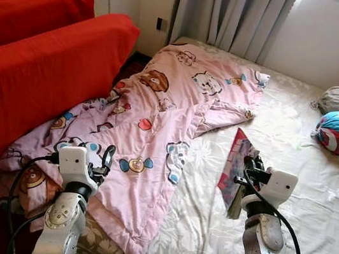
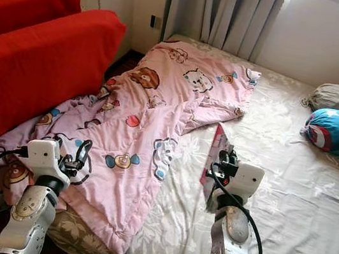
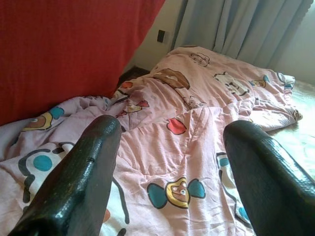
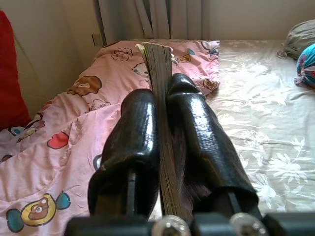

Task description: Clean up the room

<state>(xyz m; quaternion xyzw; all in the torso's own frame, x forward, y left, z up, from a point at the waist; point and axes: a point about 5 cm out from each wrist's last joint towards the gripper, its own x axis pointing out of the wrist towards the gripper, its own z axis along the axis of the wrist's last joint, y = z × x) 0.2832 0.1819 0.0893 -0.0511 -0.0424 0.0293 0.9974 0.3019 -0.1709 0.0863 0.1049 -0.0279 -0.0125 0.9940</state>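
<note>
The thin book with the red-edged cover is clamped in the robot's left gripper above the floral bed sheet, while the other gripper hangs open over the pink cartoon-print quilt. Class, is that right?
Not quite: the thin book with the red-edged cover is clamped in the right gripper, as the right wrist view shows. The left gripper is the open one, over the pink cartoon-print quilt; the floral bed sheet lies below the book.

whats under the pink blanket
The pink blanket lies on the floral bedsheet, which shows along its right edge and below its near corner. Its left side runs against the red cushion. Anything else beneath it is covered and can't be seen.
</note>
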